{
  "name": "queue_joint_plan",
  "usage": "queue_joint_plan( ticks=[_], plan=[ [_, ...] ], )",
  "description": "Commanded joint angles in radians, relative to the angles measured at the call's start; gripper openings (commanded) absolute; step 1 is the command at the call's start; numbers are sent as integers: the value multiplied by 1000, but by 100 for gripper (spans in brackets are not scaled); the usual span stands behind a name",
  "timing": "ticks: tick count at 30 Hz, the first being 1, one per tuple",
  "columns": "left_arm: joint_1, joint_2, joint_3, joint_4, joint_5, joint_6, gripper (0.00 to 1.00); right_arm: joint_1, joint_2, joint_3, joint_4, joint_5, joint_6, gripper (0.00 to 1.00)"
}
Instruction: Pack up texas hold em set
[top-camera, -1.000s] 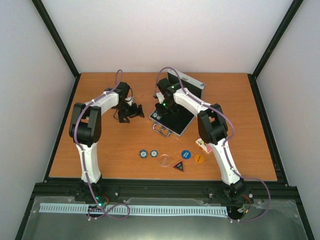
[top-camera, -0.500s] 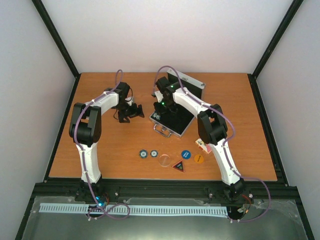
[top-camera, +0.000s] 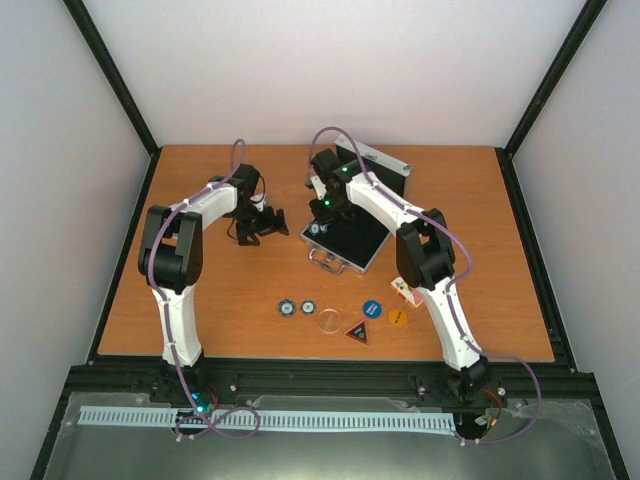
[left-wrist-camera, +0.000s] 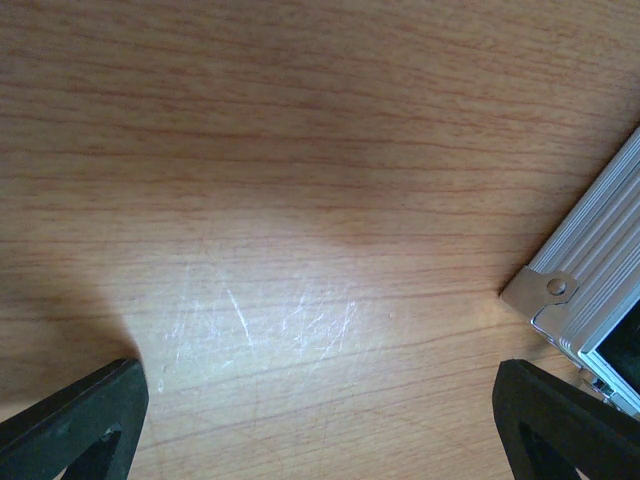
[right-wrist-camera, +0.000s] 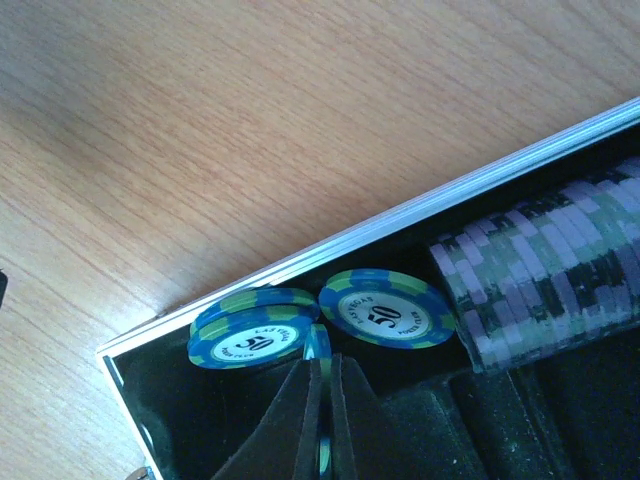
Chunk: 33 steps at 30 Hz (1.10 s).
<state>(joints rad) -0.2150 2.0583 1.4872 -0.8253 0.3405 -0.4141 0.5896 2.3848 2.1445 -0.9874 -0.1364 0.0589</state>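
The silver case (top-camera: 368, 259) lies open at the table's middle, its black lining up and its lid (top-camera: 385, 160) raised behind. My right gripper (top-camera: 321, 216) is down in the case's left corner. In the right wrist view it (right-wrist-camera: 325, 375) is shut on a blue chip (right-wrist-camera: 321, 345) held on edge. Three blue "50" chips (right-wrist-camera: 250, 330) (right-wrist-camera: 387, 311) lie just ahead of it, and a row of chips (right-wrist-camera: 540, 270) fills a slot to the right. My left gripper (top-camera: 262, 226) is open and empty over bare table left of the case (left-wrist-camera: 585, 290).
Near the front lie two small chips (top-camera: 287, 308) (top-camera: 309, 307), a clear round disc (top-camera: 328, 321), a triangular button (top-camera: 358, 331), a blue button (top-camera: 372, 309) and an orange button (top-camera: 398, 317). A red-backed deck (top-camera: 404, 291) sits partly hidden by the right arm.
My right gripper has shifted slightly inside the case's left corner with the chip. The left arm has not moved.
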Motion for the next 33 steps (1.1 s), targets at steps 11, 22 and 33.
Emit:
queue_joint_plan(
  ticks=[11,22,33],
  plan=[
    [11,34,-39,-3,-55,13,98,-4,1,69,12,76,-50,3],
    [11,29,-45,0,-57,14,98,-4,32,46,52,41,-70,3],
    [11,32,-47,-1,-54,13,98,-4,50,-19,107,37,-92,3]
  ],
)
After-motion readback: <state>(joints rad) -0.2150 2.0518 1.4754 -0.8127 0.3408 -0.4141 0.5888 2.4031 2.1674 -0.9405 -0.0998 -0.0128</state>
